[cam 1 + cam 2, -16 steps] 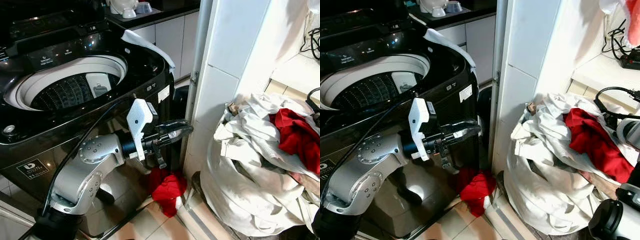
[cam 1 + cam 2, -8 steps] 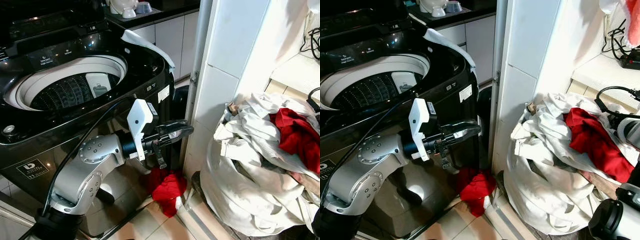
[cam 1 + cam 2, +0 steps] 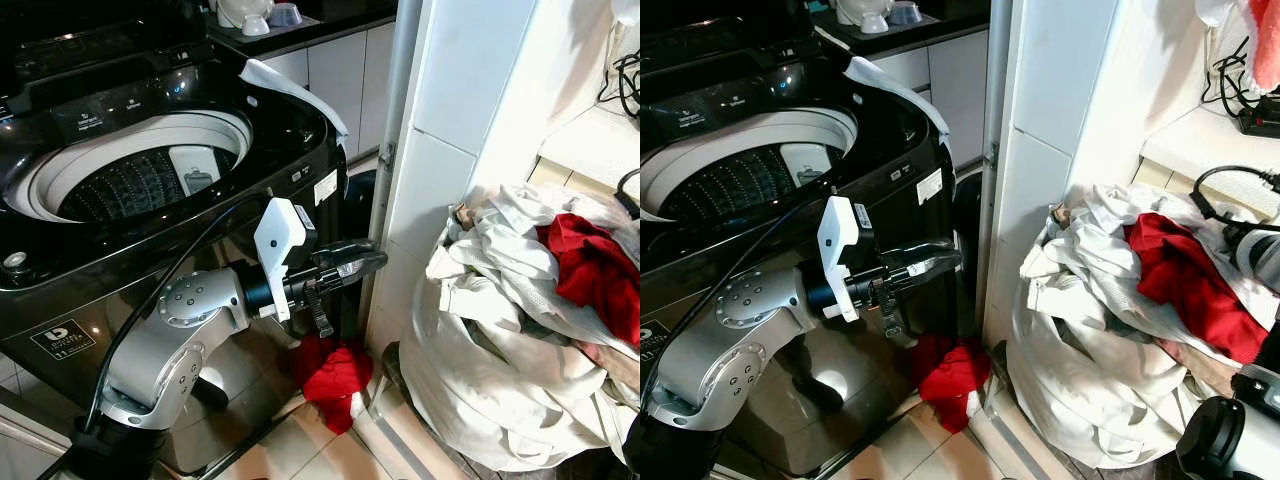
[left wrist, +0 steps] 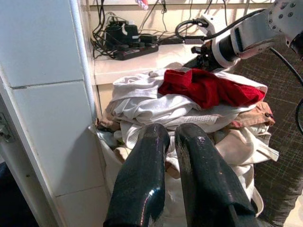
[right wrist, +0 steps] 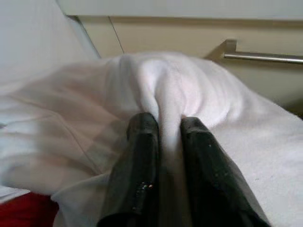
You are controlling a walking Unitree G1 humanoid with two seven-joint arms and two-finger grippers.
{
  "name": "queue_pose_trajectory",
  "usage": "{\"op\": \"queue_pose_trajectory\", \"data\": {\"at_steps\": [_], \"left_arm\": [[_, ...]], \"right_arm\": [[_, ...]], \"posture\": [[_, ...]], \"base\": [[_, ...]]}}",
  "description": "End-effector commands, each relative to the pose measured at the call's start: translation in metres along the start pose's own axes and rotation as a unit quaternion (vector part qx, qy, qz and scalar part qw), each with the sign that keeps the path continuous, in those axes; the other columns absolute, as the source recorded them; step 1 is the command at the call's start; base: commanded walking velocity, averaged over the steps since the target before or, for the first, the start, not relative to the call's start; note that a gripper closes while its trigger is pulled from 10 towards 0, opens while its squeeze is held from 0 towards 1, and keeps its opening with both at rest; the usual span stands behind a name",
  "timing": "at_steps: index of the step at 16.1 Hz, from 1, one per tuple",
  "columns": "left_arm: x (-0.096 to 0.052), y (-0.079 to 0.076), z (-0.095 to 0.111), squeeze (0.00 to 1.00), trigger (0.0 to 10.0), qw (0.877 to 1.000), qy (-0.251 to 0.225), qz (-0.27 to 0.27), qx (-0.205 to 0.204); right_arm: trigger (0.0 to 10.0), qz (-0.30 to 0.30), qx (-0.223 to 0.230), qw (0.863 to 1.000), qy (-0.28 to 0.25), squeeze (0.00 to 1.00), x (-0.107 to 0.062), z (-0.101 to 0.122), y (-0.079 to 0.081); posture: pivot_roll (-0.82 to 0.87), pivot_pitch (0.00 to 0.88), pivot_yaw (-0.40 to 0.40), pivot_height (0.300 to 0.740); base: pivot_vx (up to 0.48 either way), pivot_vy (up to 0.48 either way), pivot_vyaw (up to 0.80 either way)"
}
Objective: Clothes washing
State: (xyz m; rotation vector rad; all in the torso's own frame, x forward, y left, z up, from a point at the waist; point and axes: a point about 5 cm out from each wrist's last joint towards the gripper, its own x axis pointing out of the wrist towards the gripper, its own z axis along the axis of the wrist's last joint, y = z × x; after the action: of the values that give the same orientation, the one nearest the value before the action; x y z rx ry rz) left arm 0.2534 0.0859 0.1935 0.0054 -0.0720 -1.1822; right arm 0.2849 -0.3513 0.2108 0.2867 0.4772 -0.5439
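My left claw (image 3: 360, 262) hangs in front of the washing machine (image 3: 170, 150), level with its dark front panel, its two black fingers (image 4: 142, 179) drawn close together with nothing between them. Below it, a red garment (image 3: 335, 375) lies on the floor against the machine's lower corner. To the machine's right, past the white tiled pillar (image 3: 440, 130), sits the heap of white laundry (image 3: 500, 330) with a red cloth (image 3: 595, 270) on top. My right claw (image 5: 163, 142) is clamped on a fold of white fabric (image 5: 180, 90) there. The machine's drum (image 3: 130, 180) stands open.
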Motion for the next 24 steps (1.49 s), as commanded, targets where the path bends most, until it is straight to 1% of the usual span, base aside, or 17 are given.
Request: {"op": "queue_pose_trajectory", "data": {"at_steps": [1, 4, 6, 8, 10, 12, 14, 15, 16, 18, 19, 20, 21, 22, 23, 24], "left_arm": [[-0.001, 0.000, 0.001, 0.00, 10.0, 1.000, 0.000, 0.001, 0.004], [0.000, -0.001, 0.001, 0.00, 10.0, 1.000, -0.001, 0.001, 0.004], [0.000, 0.000, 0.002, 0.00, 10.0, 1.000, -0.002, 0.003, 0.005], [0.000, 0.001, 0.003, 0.00, 10.0, 1.000, -0.003, 0.007, 0.007], [-0.001, 0.003, 0.003, 0.00, 10.0, 1.000, -0.005, 0.012, 0.008], [-0.001, 0.004, 0.004, 0.00, 10.0, 1.000, -0.006, 0.013, 0.009], [0.001, 0.005, 0.005, 0.00, 10.0, 1.000, -0.009, 0.010, 0.010], [0.002, 0.005, 0.005, 0.00, 10.0, 1.000, -0.010, 0.008, 0.010], [0.003, 0.006, 0.007, 0.00, 10.0, 1.000, -0.014, 0.007, 0.011], [0.003, 0.007, 0.009, 0.00, 10.0, 1.000, -0.018, 0.010, 0.016], [0.007, 0.019, 0.025, 0.00, 10.0, 0.996, -0.060, 0.056, 0.037], [0.008, 0.025, 0.031, 0.00, 10.0, 0.993, -0.077, 0.079, 0.041], [0.009, 0.032, 0.039, 0.00, 10.0, 0.988, -0.100, 0.109, 0.042], [0.012, 0.044, 0.058, 0.00, 10.0, 0.978, -0.141, 0.146, 0.049], [0.014, 0.048, 0.066, 0.00, 10.0, 0.974, -0.154, 0.157, 0.053], [0.017, 0.052, 0.076, 0.00, 10.0, 0.970, -0.168, 0.166, 0.056]], "right_arm": [[0.0, 0.010, 0.002, 1.000, -0.008, 0.00, -0.004, 0.005, 0.007], [0.0, 0.012, 0.004, 1.000, -0.016, 0.00, -0.007, 0.006, 0.008], [0.0, 0.010, -0.002, 0.999, -0.040, 0.00, -0.013, 0.016, 0.009], [0.0, 0.007, -0.010, 0.998, -0.069, 0.00, -0.025, 0.028, 0.012], [0.0, 0.011, -0.025, 0.993, -0.118, 0.00, -0.046, 0.050, 0.018], [0.0, 0.023, -0.042, 0.987, -0.153, 0.00, -0.061, 0.065, 0.025], [0.0, 0.070, -0.072, 0.971, -0.216, 0.00, -0.091, 0.093, 0.041], [0.0, 0.113, -0.066, 0.962, -0.238, 0.00, -0.104, 0.104, 0.051], [0.0, 0.182, -0.055, 0.945, -0.266, 0.00, -0.125, 0.119, 0.068], [0.0, 0.215, -0.050, 0.930, -0.295, 0.00, -0.139, 0.130, 0.077], [0.0, 0.311, -0.018, 0.901, -0.303, 0.00, -0.159, 0.144, 0.095], [0.0, 0.345, -0.017, 0.891, -0.295, 0.00, -0.164, 0.145, 0.102], [0.0, 0.386, -0.020, 0.877, -0.285, 0.00, -0.170, 0.146, 0.111], [0.0, 0.475, -0.048, 0.845, -0.242, 0.00, -0.179, 0.138, 0.134], [0.0, 0.498, -0.064, 0.835, -0.223, 0.00, -0.180, 0.132, 0.142], [0.0, 0.525, -0.091, 0.825, -0.189, 0.00, -0.177, 0.119, 0.155]], "posture": [[-0.08, 0.000, 0.039, 0.740], [-0.08, 0.000, 0.040, 0.740], [-0.08, 0.000, 0.041, 0.740], [-0.08, 0.000, 0.038, 0.740], [-0.08, 0.000, 0.042, 0.740], [-0.09, 0.000, 0.047, 0.740], [-0.10, 0.000, 0.055, 0.740], [-0.10, 0.000, 0.055, 0.740], [-0.11, 0.000, 0.063, 0.740], [-0.11, 0.000, 0.062, 0.740], [-0.10, 0.000, 0.057, 0.740], [-0.10, 0.000, 0.057, 0.740], [-0.10, 0.000, 0.055, 0.740], [-0.10, 0.000, 0.051, 0.740], [-0.10, 0.000, 0.047, 0.740], [-0.09, 0.000, 0.042, 0.740]], "base": [[0.000, 0.000, 0.00], [0.000, 0.000, 0.00], [0.000, 0.000, 0.00], [0.000, 0.000, 0.00], [0.000, 0.000, 0.00], [0.000, 0.000, 0.00], [0.000, 0.000, 0.00], [0.000, 0.000, 0.00], [0.000, 0.000, 0.00], [0.000, 0.000, 0.00], [0.000, 0.000, 0.00], [0.000, 0.000, 0.00], [0.000, 0.000, 0.00], [0.000, 0.000, 0.00], [0.000, 0.000, 0.00], [0.000, 0.000, 0.00]]}}
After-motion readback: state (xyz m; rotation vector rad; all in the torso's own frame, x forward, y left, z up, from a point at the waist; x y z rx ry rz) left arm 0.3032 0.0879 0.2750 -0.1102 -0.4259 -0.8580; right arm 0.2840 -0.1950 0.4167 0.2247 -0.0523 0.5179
